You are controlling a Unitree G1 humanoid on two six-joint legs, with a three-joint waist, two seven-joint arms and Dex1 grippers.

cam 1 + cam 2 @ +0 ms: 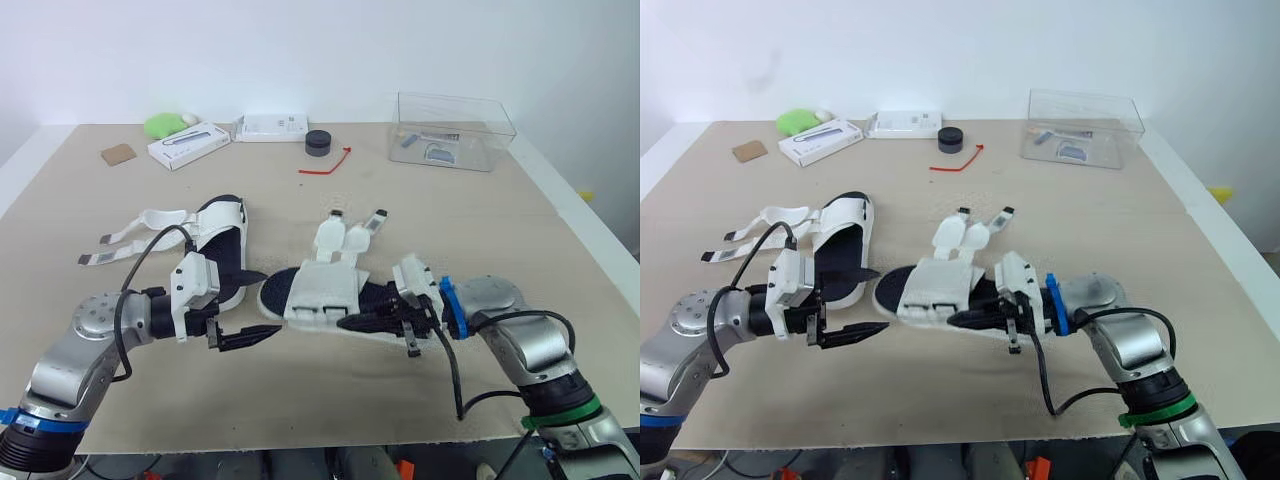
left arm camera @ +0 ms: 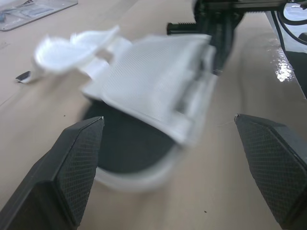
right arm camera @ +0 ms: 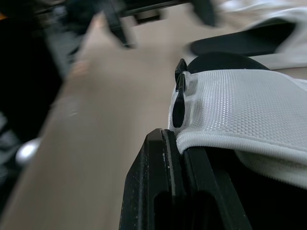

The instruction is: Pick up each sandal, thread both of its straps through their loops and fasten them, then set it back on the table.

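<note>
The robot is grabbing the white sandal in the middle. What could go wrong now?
The right gripper pinches just one end of the middle sandal, so the sandal might slip out when lifted. The left gripper is open at the other end, close beside the left sandal, and could bump that one. The unfastened straps lie loose and may flop about during threading.
</note>
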